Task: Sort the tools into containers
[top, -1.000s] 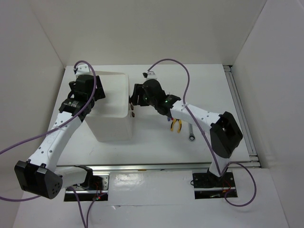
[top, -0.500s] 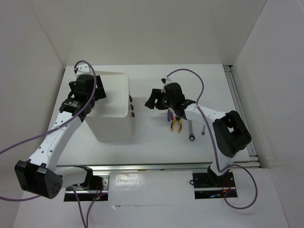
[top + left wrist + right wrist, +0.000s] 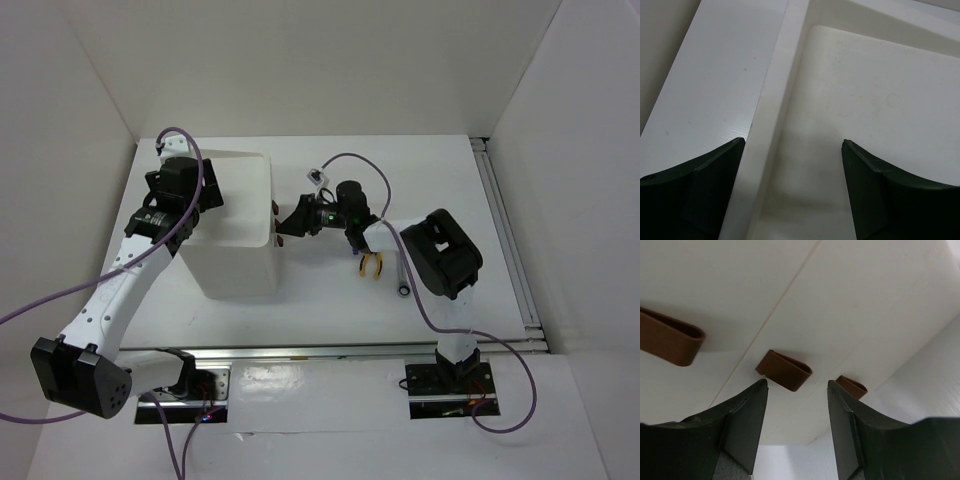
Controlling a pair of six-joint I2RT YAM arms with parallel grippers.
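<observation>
Box unit (image 3: 235, 268) at the table's (image 3: 330, 305) left, pliers (image 3: 372, 265) and wrench (image 3: 403, 289) to its right, right gripper (image 3: 287, 227) between them

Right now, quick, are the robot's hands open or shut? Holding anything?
Left gripper: open, empty, over the box.
Right gripper: open, empty, facing a drawer handle.

Two robot arms are shown: the left arm (image 3: 112, 298) and right arm (image 3: 456, 322) are built from white links joined by bulky black motor housings (image 3: 80, 376). A purple cable (image 3: 352, 155) is looped along each. Dark, curved gripper fingers (image 3: 695, 195) are seen up close.
</observation>
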